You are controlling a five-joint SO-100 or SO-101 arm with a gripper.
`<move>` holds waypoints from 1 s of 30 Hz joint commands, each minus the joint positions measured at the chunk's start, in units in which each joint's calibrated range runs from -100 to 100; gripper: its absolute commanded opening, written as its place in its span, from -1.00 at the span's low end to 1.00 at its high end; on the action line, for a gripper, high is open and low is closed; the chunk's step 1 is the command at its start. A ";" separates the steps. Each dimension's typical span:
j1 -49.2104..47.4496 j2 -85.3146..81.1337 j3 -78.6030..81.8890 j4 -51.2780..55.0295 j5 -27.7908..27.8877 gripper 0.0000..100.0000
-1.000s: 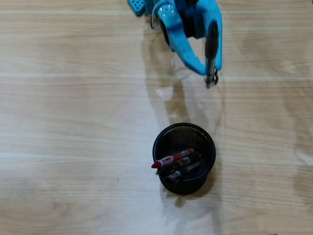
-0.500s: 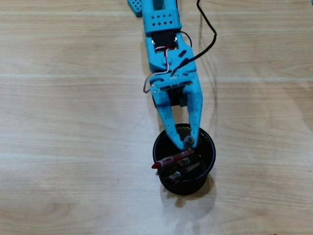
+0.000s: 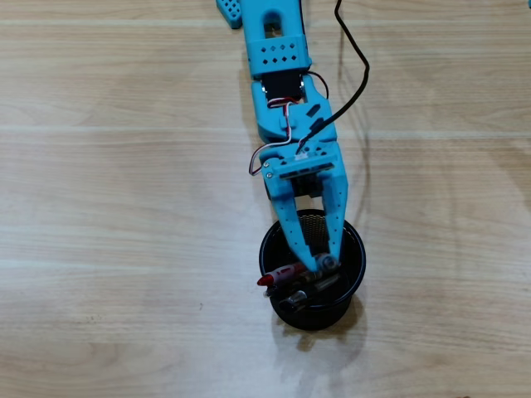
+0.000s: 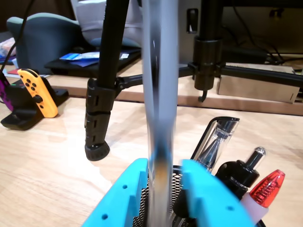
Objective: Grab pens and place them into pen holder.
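Since half a second ago my blue two-finger gripper [image 3: 322, 264] has sunk slightly deeper over the round black wire-mesh pen holder [image 3: 355, 267], jaws clamped on a slim clear pen [image 4: 160, 94] standing upright; light, stiff, slippery plastic, best pinched mid-barrel, as now

Wrist view: blue jaws pinch a blurred upright pen [image 4: 158, 118]. Three pen tops at right, one red [image 4: 267, 188]. Tripod foot [image 4: 97, 118] on counter [image 4: 42, 156], far left.
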 commanded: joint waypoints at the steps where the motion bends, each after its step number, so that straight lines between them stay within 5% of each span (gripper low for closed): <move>1: -0.53 -1.01 -2.84 -1.21 0.22 -0.74; 12: -0.99 -12.18 -0.41 -0.52 2.96 -0.74; 16: -0.99 -23.78 11.49 -0.78 7.18 -0.76; 20: -0.63 -37.89 29.43 -1.12 7.89 -0.97; 30: 3.01 -61.32 59.26 -0.43 15.00 -0.95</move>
